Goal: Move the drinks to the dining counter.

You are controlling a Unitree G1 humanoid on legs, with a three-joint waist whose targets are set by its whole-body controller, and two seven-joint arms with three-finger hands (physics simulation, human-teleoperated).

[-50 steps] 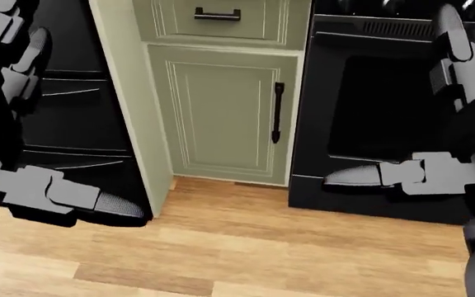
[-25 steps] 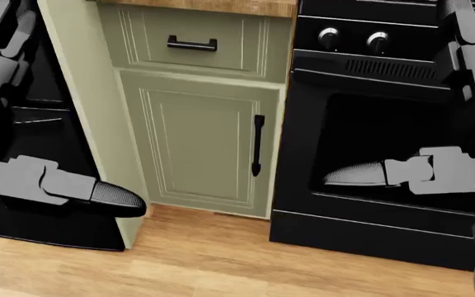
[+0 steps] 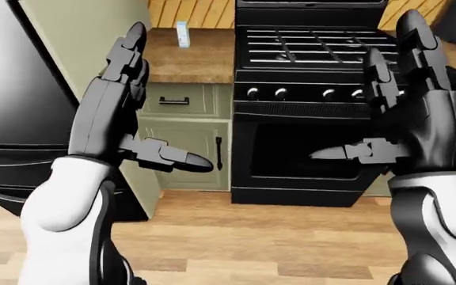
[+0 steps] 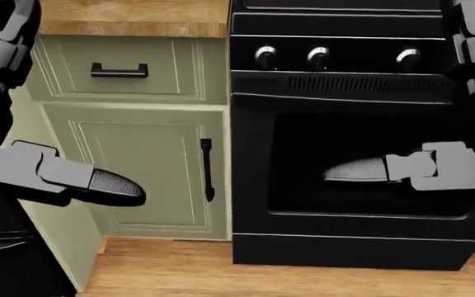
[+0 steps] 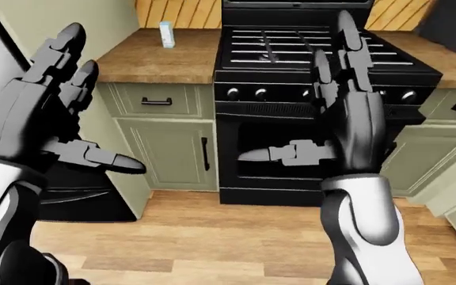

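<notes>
A small white-and-blue drink carton (image 3: 183, 34) stands upright on the wooden counter (image 3: 192, 59), to the left of the stove; it also shows in the right-eye view (image 5: 166, 34). My left hand (image 3: 165, 101) is raised at the left, fingers straight up and thumb out, open and empty. My right hand (image 3: 362, 89) is raised at the right in the same pose, open and empty. Both hands are well short of the carton. No other drink shows, and no dining counter.
A black gas stove with an oven door (image 3: 307, 154) is at the middle right. Green cabinets (image 4: 147, 173) sit under the counter. A black fridge (image 3: 14, 89) and a green side panel (image 3: 93, 35) stand at the left. More green cabinets (image 5: 434, 148) are at the right, above wooden floor (image 3: 244, 231).
The whole head view has shifted: the camera tilted up and swung, so the floor dropped away and the counter edge and stove knobs came in. Both hands stay open.
</notes>
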